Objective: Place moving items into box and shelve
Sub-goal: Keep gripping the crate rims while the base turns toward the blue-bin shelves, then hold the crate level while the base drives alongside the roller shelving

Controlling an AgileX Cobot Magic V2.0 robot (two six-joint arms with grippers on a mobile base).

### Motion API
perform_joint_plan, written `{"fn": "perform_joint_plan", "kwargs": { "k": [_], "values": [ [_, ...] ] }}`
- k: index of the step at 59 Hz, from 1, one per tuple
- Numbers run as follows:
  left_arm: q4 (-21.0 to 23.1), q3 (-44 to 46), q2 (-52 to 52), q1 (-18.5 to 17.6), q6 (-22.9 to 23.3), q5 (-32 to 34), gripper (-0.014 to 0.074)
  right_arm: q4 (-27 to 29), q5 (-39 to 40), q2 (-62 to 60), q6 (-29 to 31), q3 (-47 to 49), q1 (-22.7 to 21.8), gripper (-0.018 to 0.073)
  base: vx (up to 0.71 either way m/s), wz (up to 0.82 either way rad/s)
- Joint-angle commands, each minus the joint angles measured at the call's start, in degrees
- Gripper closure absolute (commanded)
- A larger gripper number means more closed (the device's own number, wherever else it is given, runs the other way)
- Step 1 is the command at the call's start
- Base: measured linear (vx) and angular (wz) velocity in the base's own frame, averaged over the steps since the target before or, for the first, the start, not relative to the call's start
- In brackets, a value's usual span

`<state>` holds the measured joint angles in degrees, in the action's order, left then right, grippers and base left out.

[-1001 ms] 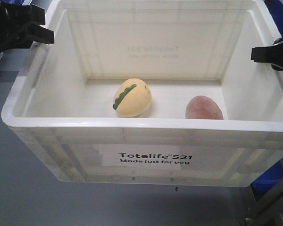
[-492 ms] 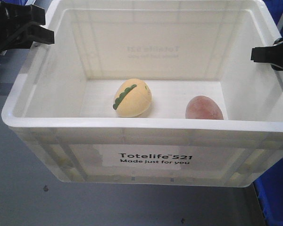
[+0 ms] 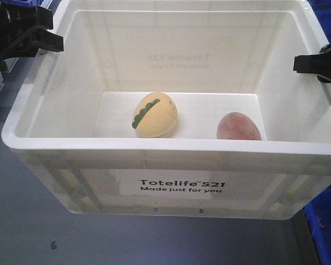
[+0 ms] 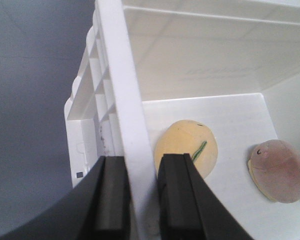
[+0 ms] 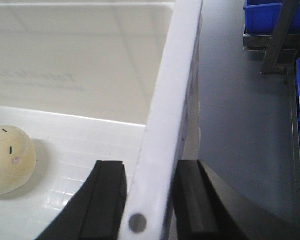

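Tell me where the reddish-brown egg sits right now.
In the front view, the reddish-brown egg lies on the floor of the white box, front right, apart from the yellow egg to its left.

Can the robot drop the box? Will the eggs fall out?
Maybe. The left gripper and right gripper hold the box only by its thin side walls, pinched between their jaws, so it could slip or tip. The yellow egg and brown egg lie loose inside and could roll if it tilts, though the walls are high.
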<state>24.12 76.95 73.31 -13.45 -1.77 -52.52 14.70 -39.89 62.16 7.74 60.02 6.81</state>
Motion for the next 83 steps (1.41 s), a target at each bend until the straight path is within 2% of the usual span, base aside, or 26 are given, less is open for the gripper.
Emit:
{"fn": "perform_joint_plan", "kwargs": {
  "k": [1,43,83],
  "values": [
    [4.66,2.21,-2.27,-0.49,-0.84,6.25,0.0603,2.59,7.55,-1.39,0.16,2.64,-0.13,0.0565,0.26,0.13],
    [4.66,2.21,-2.27,-0.49,-0.84,6.25,0.0603,2.59,7.55,-1.39,0.16,2.64,-0.13,0.0565,0.25,0.16],
    [4.66,2.21,-2.27,-0.49,-0.84,6.25,0.0603,2.59,7.55,-1.39,0.16,2.64,-0.13,0.0565,0.18,0.31]
  ]
}}
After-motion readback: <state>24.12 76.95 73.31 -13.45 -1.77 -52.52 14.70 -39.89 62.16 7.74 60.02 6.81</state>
